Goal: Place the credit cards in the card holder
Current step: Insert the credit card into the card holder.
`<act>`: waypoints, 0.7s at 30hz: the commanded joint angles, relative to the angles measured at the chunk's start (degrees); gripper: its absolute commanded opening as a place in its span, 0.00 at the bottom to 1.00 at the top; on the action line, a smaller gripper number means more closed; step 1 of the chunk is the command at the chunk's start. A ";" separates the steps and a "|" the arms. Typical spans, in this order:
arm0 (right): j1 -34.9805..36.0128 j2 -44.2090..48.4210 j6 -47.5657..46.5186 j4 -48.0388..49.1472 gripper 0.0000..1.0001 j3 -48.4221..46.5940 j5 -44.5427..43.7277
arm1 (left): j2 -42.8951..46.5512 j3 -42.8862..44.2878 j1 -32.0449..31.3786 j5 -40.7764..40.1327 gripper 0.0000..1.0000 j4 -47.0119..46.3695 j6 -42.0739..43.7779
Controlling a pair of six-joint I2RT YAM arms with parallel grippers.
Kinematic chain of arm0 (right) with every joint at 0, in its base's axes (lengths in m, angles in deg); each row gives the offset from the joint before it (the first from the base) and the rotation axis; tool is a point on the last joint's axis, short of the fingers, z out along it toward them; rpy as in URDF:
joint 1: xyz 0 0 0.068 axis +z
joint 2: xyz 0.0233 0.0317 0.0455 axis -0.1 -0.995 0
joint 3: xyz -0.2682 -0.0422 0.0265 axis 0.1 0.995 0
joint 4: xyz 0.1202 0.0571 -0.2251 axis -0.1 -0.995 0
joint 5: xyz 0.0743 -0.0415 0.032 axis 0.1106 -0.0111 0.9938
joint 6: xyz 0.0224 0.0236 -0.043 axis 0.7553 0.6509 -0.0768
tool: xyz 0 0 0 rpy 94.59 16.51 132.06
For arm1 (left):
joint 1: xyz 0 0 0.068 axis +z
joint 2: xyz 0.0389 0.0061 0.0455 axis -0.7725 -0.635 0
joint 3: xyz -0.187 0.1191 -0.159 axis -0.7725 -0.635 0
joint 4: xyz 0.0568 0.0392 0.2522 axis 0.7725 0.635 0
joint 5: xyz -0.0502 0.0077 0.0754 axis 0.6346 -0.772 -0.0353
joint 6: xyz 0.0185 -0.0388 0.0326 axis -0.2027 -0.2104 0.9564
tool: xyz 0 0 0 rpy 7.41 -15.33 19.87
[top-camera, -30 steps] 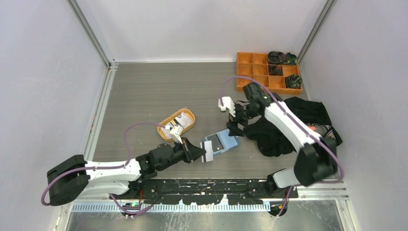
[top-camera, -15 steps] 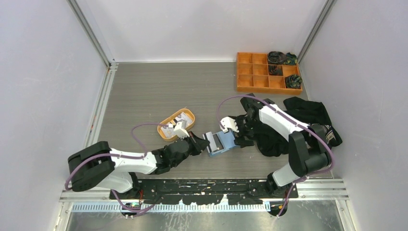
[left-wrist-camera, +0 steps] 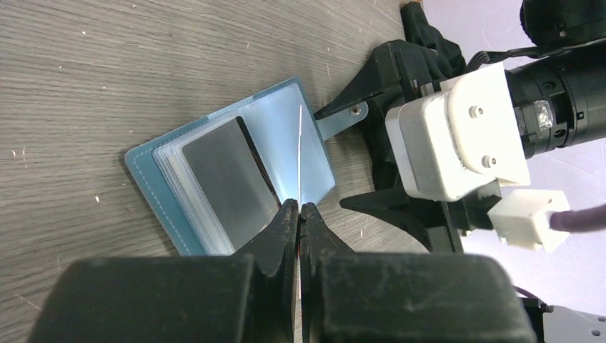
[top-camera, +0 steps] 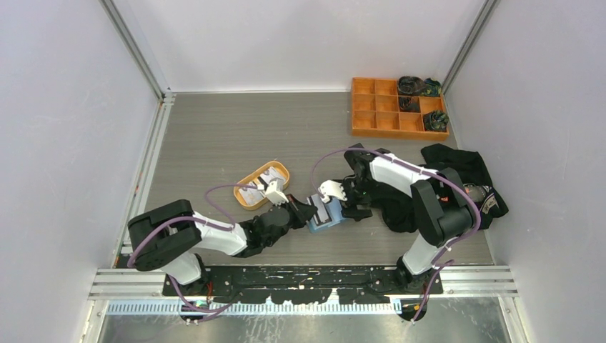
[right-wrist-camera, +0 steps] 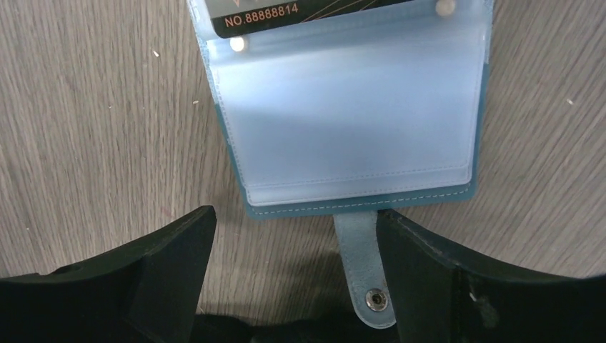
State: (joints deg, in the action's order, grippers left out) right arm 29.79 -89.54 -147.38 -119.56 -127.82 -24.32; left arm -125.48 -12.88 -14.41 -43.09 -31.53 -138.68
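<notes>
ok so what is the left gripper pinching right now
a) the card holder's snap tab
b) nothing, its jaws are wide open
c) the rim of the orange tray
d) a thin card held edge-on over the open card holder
d: the left wrist view shows the left gripper shut on a thin credit card, seen edge-on above the open blue card holder.
</notes>
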 commanded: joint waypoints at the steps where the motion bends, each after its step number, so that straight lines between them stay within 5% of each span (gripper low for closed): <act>1: 1.91 -1.00 2.05 0.21 0.86 -1.26 -1.15 | -1.33 1.34 -0.09 -3.27 0.00 -7.08 0.13; 13: 5.02 0.80 9.44 -1.69 0.70 -2.86 2.37 | -2.16 -2.10 -0.13 -3.57 0.00 -11.36 -1.27; 21: 5.03 3.50 11.31 -0.70 0.69 -2.85 3.79 | -4.52 -5.18 -0.12 -0.80 0.00 -19.57 0.86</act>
State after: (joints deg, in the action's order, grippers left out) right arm 34.58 -89.30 -138.02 -120.35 -128.82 -22.16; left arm -129.08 -16.62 -14.41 -44.05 -42.55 -139.91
